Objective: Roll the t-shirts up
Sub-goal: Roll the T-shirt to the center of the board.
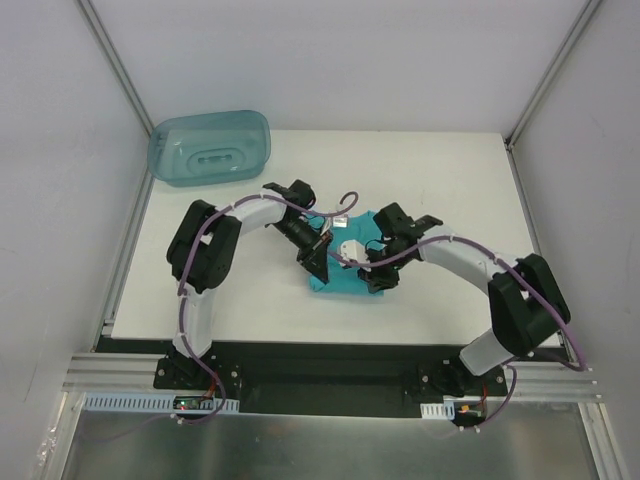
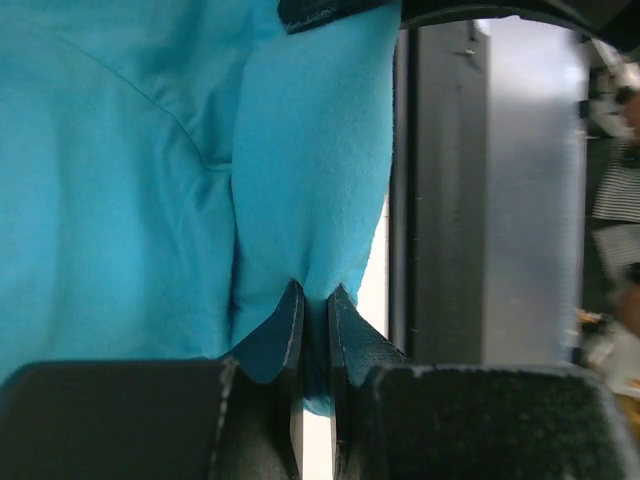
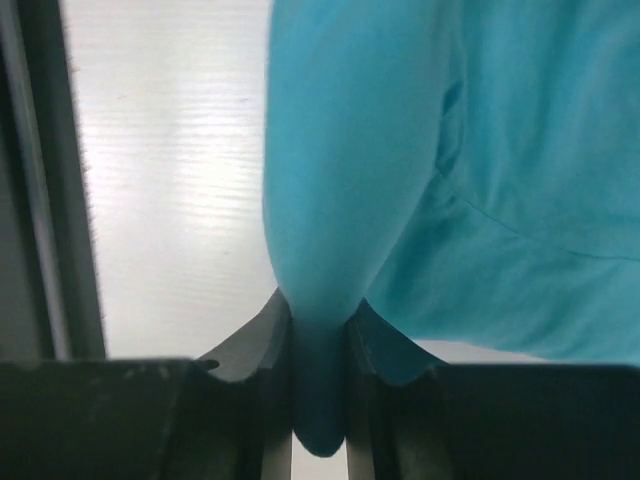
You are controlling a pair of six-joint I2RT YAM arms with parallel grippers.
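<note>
The teal t-shirt (image 1: 345,280) lies bunched in the middle of the white table, mostly hidden under both arms. My left gripper (image 1: 318,262) is shut on a fold at its left end; in the left wrist view the fingers (image 2: 290,325) pinch the teal t-shirt (image 2: 150,180) between them. My right gripper (image 1: 380,275) is shut on its right end; in the right wrist view the fingers (image 3: 270,330) clamp a thick fold of the t-shirt (image 3: 360,170). Both grippers sit close together, low over the table.
A translucent blue-green plastic tub (image 1: 210,147) stands upright at the table's back left corner. White table (image 1: 450,180) surface spreads around the shirt. Grey enclosure walls and metal frame posts bound the table on all sides.
</note>
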